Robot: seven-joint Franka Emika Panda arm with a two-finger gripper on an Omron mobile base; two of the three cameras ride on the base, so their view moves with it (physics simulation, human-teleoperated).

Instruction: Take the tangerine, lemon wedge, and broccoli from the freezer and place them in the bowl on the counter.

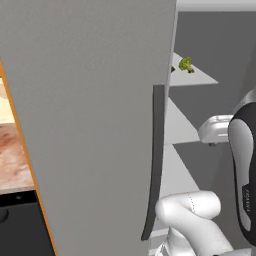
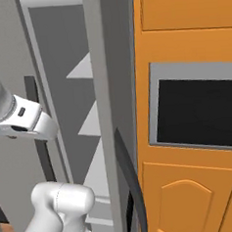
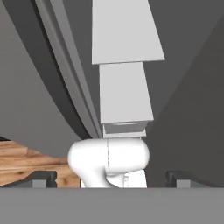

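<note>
Kitchen: freezer (image 1: 100, 115) door open, the closed door beside it blocking much of your left base view; counter (image 1: 12, 155) just a sliver at left. One broccoli (image 1: 186, 64) on upper shelf (image 1: 192, 77); other shelves cut off. Right base view adds orange cabinet (image 2: 192, 196), black oven window (image 2: 201, 113). Gripper (image 3: 112, 178) released, fingertips (image 3: 43, 178) spread wide, grasping nothing.

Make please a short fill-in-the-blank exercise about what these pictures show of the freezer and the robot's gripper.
1. The broccoli lies on the ____ shelf seen inside the freezer.
2. The door of the freezer stands ____.
3. The jaws of the gripper are ____ and hold nothing.
4. The handle on the freezer door is ____ in colour.

Missing words: top; open; open; dark
</note>
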